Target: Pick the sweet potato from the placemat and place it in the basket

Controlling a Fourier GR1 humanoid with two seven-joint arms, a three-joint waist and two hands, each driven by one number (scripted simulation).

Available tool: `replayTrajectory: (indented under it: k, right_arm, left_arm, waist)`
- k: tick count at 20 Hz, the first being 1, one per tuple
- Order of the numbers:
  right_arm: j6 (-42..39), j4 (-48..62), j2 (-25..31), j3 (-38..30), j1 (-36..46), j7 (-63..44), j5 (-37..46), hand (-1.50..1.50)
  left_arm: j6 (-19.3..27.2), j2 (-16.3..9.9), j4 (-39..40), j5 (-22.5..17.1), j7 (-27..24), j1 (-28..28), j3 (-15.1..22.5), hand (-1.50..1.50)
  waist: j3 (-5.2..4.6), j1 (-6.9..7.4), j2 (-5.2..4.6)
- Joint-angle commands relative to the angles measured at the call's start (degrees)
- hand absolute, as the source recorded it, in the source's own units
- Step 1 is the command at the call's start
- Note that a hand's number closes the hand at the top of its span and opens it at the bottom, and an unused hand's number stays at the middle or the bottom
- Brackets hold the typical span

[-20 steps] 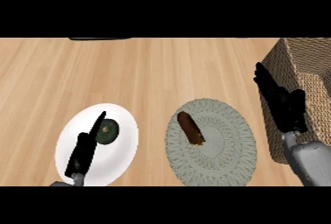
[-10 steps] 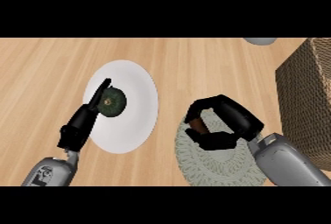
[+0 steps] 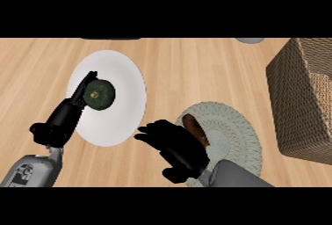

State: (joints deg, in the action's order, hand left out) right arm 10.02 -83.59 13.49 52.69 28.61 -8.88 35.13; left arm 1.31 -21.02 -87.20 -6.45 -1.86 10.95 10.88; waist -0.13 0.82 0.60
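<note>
My right hand [image 3: 176,149], black with fingers bent, sits over the near-left edge of the round grey-green woven placemat [image 3: 233,132], and the brown elongated sweet potato [image 3: 194,127] lies on that mat just beyond and to the right of my fingers, partly hidden by them. Its long axis seems to run near to far with a slight lean, though only its far part shows. I cannot tell whether the fingers already touch it; they look curled beside it, not wrapped round it. The tan wicker basket [image 3: 304,96] stands at the right, well apart from the mat's centre, so the carry will go rightward and away. My left hand [image 3: 68,118] holds a dark green round vegetable over the white oval plate [image 3: 110,96] on the wooden tabletop [image 3: 194,66], farther from the potato than my right.
</note>
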Motion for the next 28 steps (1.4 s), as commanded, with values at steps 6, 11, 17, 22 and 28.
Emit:
replayTrajectory:
  k: [6,11,17,22,28]
  right_arm:
    - [-18.7,-4.1,-3.1,2.8,16.2,-28.0,21.1,-1.5]
    - [-42.8,-7.6,-7.0,2.9,17.3,-38.0,13.3,-1.5]
    - [-62.9,-14.6,-13.3,-7.1,18.8,-49.5,2.3,-1.5]
    - [-68.2,-23.1,-13.4,-11.1,15.6,-56.0,0.4,-1.5]
    - [-70.6,-24.9,-11.8,-12.7,13.3,-51.4,3.3,-1.5]
  left_arm:
    - [-0.9,-0.8,0.5,-0.3,-0.4,-1.6,-1.1,0.0]
    - [-1.5,-2.0,-1.4,-1.2,0.9,-0.3,-2.7,0.0]
    - [-2.1,-0.9,-1.9,-1.7,1.2,-1.3,-2.6,0.0]
    - [-1.9,-0.3,0.3,-0.3,-0.7,-1.2,-3.2,0.0]
    - [-2.8,-0.4,-3.2,-0.2,0.8,-2.2,-4.0,0.0]
  waist:
    - [-0.2,-1.71,0.6]
    - [-0.07,-1.91,0.54]
    - [0.05,-1.52,0.04]
    - [0.06,-2.31,0.01]
    - [0.1,-1.01,-0.29]
